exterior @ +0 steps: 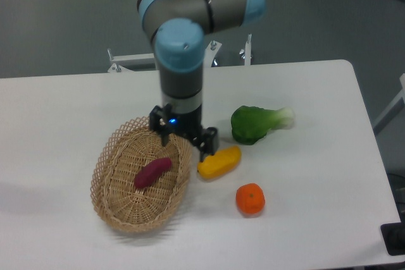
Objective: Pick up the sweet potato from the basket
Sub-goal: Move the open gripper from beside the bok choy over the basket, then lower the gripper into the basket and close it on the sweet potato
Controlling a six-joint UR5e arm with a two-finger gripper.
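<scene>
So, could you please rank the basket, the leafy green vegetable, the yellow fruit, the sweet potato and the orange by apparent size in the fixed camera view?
1. basket
2. leafy green vegetable
3. yellow fruit, partly covered by the gripper
4. sweet potato and orange: too close to rank; the potato is longer, the orange rounder.
</scene>
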